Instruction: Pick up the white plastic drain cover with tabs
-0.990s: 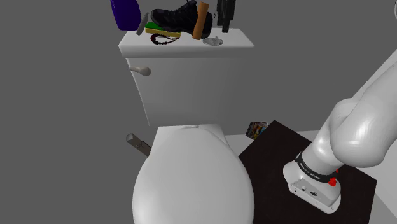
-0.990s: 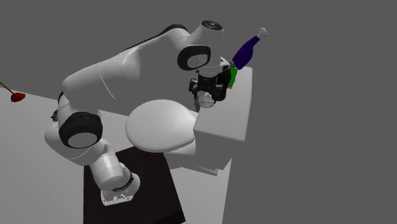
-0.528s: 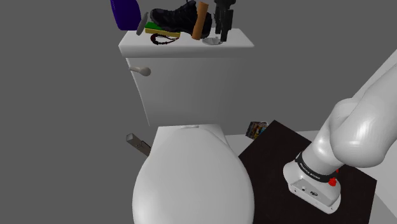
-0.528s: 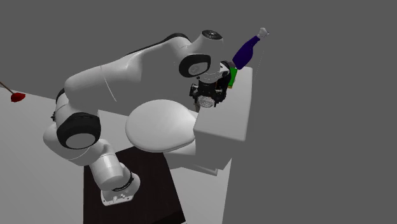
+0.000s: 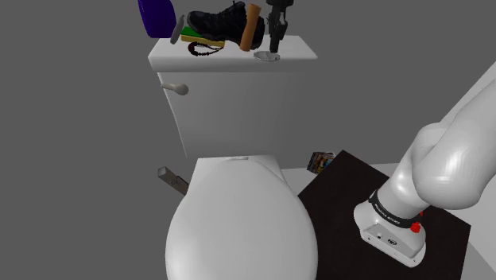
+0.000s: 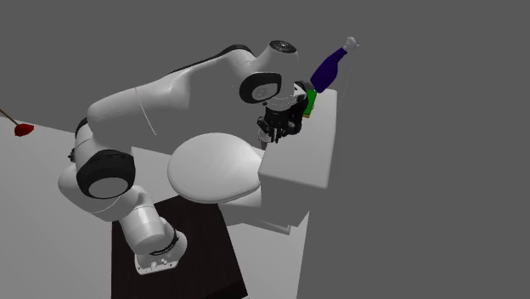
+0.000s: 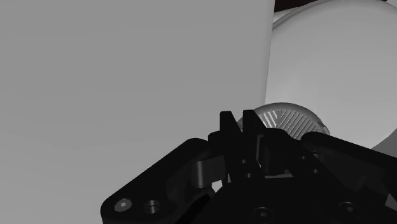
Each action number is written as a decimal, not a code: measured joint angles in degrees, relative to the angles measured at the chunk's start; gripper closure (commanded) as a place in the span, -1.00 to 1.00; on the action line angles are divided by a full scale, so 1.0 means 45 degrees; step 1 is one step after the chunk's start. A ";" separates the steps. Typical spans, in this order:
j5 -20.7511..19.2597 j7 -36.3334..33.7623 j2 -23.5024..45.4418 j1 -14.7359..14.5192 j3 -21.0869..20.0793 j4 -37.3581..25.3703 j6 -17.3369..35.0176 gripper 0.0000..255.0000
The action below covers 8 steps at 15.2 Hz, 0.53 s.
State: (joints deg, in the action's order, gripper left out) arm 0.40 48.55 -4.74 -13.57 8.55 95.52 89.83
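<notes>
Hand (image 5: 274,48) drops from above onto white drain cover (image 5: 261,56), flat on toilet tank lid (image 5: 230,59) beside shoe (image 5: 218,20); whether clenched or released, cannot tell; grasp judged imminent, cover unlifted

The drain cover (image 7: 289,121) is showing a finely ribbed grey face, possibly metal rather than plastic. The toilet lid (image 5: 238,231) is gleaming smooth and softly glossy, while the end effector (image 7: 238,122) is looking matt black.
</notes>
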 measured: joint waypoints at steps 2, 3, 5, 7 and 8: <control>0.0005 -0.0019 0.0034 -0.0007 -0.0007 -0.0049 -0.0031 1.00; 0.0008 0.0009 -0.0002 -0.0005 -0.0005 -0.0007 -0.0009 1.00; 0.0008 0.0029 0.0042 0.0001 0.0005 -0.0209 -0.0244 1.00; 0.0021 0.0054 0.0144 0.0009 0.0018 -0.0606 -0.0576 1.00; 0.0031 0.0037 0.0202 0.0002 0.0010 -0.0852 -0.0771 1.00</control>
State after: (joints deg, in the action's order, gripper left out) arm 0.54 48.72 -3.82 -13.56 8.59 91.69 86.36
